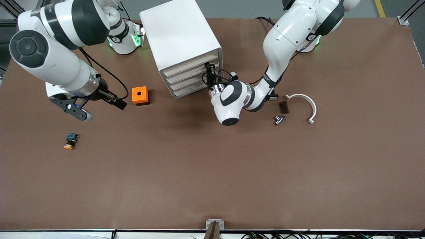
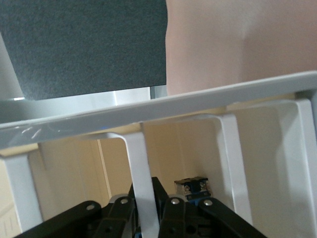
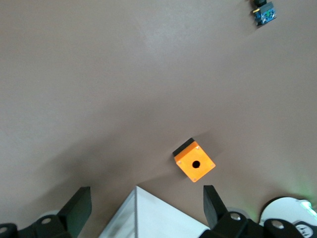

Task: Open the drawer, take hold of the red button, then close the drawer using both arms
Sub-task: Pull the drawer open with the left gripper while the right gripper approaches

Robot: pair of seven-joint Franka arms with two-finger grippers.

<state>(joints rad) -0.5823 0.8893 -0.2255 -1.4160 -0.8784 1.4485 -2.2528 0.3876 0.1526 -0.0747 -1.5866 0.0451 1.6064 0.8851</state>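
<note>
The white cabinet point(image 1: 181, 36) stands at the robots' end of the table, its four cream drawer fronts stacked. My left gripper point(image 1: 210, 70) is at the second drawer front point(image 1: 189, 68) from the top. In the left wrist view its fingers point(image 2: 174, 208) are shut on a white handle strip point(image 2: 141, 168) of that drawer. A small black-and-blue body point(image 2: 193, 187) shows just past the fingers; its cap is hidden, so I cannot tell whether it is the red button. My right gripper point(image 1: 103, 111) is open and empty, up over the table beside the cabinet; it also shows in the right wrist view point(image 3: 143, 208).
An orange box with a round hole point(image 1: 140, 95) point(image 3: 194, 163) sits next to the cabinet. A yellow-orange-capped button point(image 1: 69, 141) point(image 3: 264, 12) lies toward the right arm's end. A white curved piece point(image 1: 307, 104), a dark brown part point(image 1: 283, 107) and a small metal part point(image 1: 279, 119) lie toward the left arm's end.
</note>
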